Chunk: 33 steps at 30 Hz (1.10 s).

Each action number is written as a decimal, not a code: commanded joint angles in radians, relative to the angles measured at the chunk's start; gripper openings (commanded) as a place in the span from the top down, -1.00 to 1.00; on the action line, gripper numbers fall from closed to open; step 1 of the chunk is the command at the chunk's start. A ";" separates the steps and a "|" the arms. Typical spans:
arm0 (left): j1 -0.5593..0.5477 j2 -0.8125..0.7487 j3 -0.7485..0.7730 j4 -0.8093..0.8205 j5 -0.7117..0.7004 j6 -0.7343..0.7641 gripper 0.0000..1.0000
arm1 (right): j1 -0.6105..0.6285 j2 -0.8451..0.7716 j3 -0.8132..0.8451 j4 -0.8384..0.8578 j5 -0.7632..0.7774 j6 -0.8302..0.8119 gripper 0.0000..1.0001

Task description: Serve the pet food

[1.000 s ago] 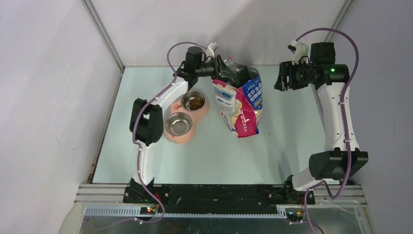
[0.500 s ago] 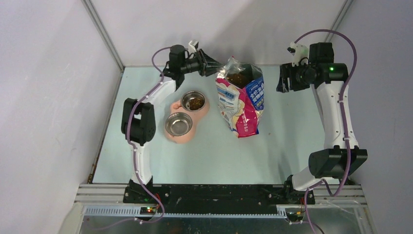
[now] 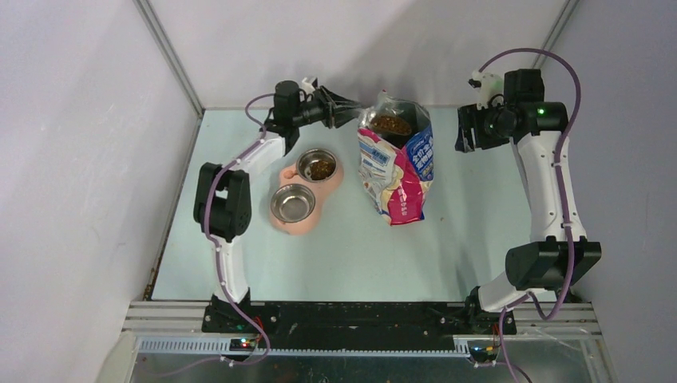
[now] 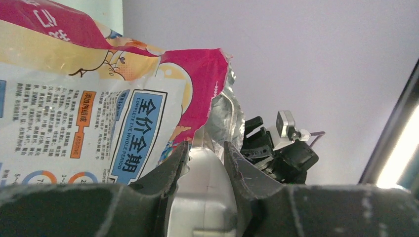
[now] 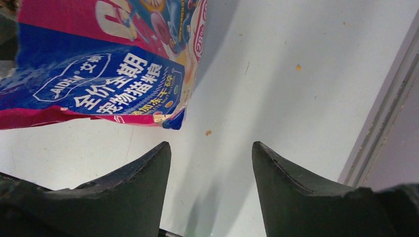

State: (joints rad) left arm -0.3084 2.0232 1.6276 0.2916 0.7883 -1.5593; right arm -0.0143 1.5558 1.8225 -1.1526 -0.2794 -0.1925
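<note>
The pet food shows as brown kibble in the open mouth of the pink-white-blue bag [image 3: 391, 125] and in the far steel bowl [image 3: 321, 168]. The near steel bowl [image 3: 293, 203] holds none. Both bowls sit in a pink holder [image 3: 281, 224]. My left gripper [image 3: 348, 108] is just left of the bag's mouth, shut on the translucent scoop [image 4: 205, 192], whose inside holds kibble. In the left wrist view the gripper [image 4: 205, 148] faces the bag [image 4: 99, 98]. My right gripper [image 3: 462, 132] is open and empty to the right of the bag, above the table [image 5: 211, 148].
The bag [image 5: 99, 84] stands at the table's back middle, leaning slightly. A few stray kibble crumbs [image 5: 208, 132] lie on the pale table near it. Grey walls close in on the back and both sides, and the right wall's edge [image 5: 380, 118] is near my right gripper.
My left gripper has pulled out of the bag's mouth to the left. The bag now stands freer, with kibble showing at its top. My right gripper has barely moved.
</note>
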 commanded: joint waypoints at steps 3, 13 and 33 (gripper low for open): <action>-0.032 0.083 0.001 0.171 0.046 -0.097 1.00 | 0.046 0.000 0.025 -0.014 0.038 -0.031 -0.28; 0.011 -0.037 0.062 -0.008 -0.007 0.162 1.00 | 0.065 -0.015 0.005 0.000 0.043 -0.046 -0.28; -0.032 -0.107 0.170 -0.414 -0.202 0.570 1.00 | 0.057 -0.041 -0.039 0.025 0.034 -0.047 -0.28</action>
State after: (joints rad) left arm -0.3412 1.9701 1.7790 -0.1078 0.6216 -1.0454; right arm 0.0475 1.5555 1.7836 -1.1522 -0.2466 -0.2291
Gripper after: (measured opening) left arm 0.313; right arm 0.640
